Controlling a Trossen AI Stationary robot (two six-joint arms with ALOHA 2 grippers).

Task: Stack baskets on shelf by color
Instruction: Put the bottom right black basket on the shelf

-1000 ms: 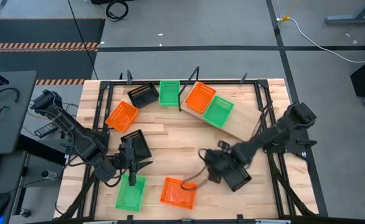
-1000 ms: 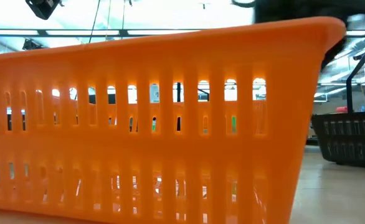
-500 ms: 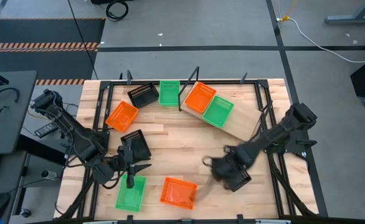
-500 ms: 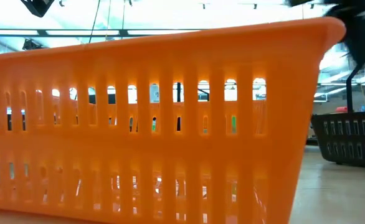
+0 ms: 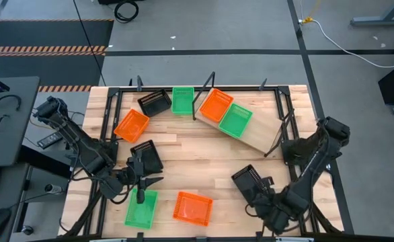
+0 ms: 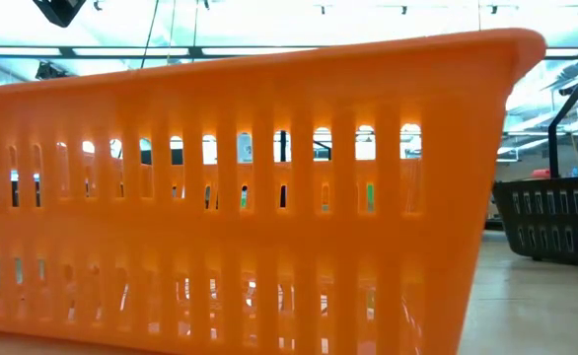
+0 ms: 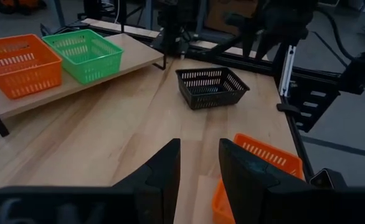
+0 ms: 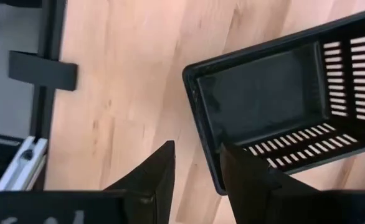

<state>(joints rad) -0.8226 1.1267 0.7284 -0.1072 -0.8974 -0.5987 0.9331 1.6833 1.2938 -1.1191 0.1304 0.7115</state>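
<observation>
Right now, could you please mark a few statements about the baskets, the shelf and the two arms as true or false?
1. An orange basket and a green basket sit side by side on the shelf. True.
2. The right gripper holds a black basket lifted off the table. False: its fingers are apart and empty, and the black basket ahead of them rests on the table.
3. The left gripper is over the near-left green basket. True.
4. A black basket is stacked on the shelf. False: only the orange and the green one are there.
5. The low view is mostly filled by an orange basket. True.
</observation>
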